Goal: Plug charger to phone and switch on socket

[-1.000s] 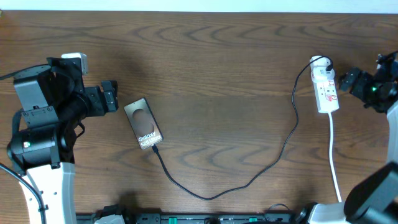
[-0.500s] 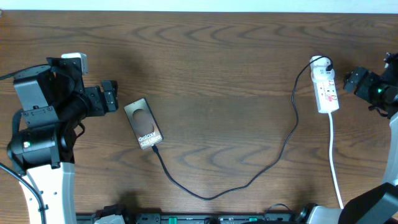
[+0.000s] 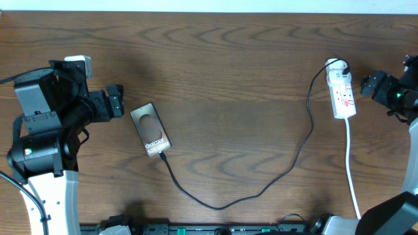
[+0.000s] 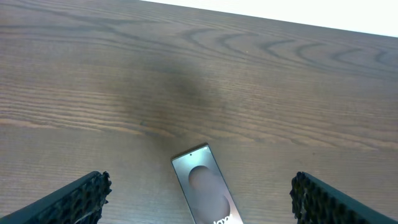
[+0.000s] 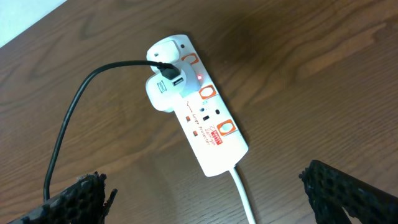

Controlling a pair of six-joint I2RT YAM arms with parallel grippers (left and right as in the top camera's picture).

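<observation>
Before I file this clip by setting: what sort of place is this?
Likely a robotics lab bench, not a home: a wood-grain table, a left arm and right arm at its sides, and a charger cable running from a power strip to a phone.

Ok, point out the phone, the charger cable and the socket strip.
phone (image 3: 150, 130): overhead view, middle of its top face.
charger cable (image 5: 127, 63): right wrist view, stretch just left of its plug.
socket strip (image 5: 214, 138): right wrist view, white body near the lettering.
</observation>
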